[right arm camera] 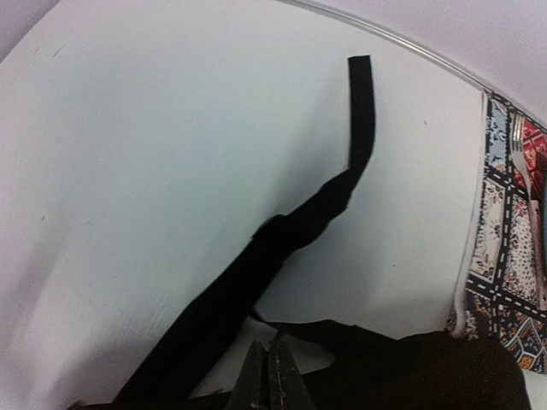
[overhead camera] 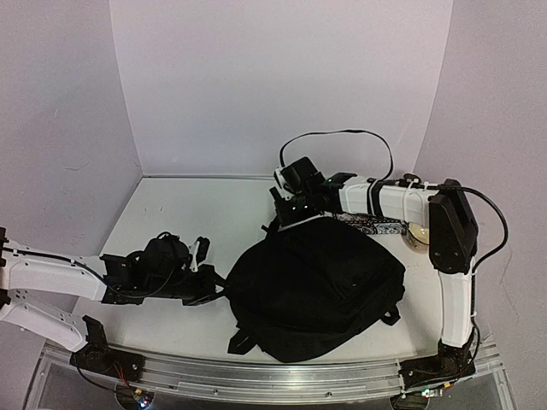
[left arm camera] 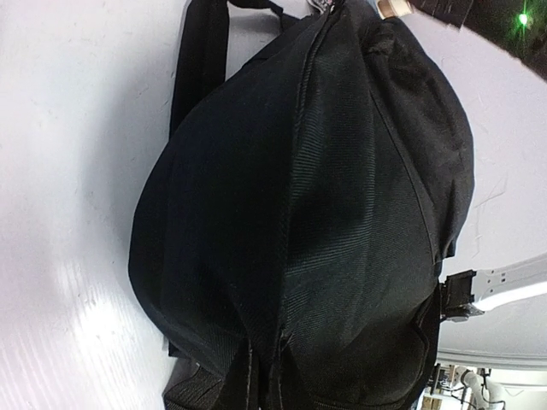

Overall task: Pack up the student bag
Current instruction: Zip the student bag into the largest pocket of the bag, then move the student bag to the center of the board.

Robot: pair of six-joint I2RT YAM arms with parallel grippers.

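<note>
Opening stage, by judgement. Right gripper [right arm camera: 269, 376] jaws closed at student bag [overhead camera: 316, 286] edge; left gripper [overhead camera: 205, 273] jaws: cannot tell. Next: work zipper [left arm camera: 299, 145] open.

At 6 o'clock, at the very bottom edge: two dark jaws pressed together, only a hairline between the tips, poking up over dark cloth. Spread from 5 to 6 o'clock, along the lower edge: soft black fabric backpack [right arm camera: 410, 371], only its rumpled border in view. Lying flat on the smooth white table [right arm camera: 128, 171]: long black fabric strap [right arm camera: 291, 231], broad at 7 o'clock, twisted near the centre, narrowing to a squared end at 12 to 1 o'clock. Against the 3 to 4 o'clock edge, touching the backpack: flat patchwork-printed piece in red, blue, black and white [right arm camera: 500, 256].
</note>
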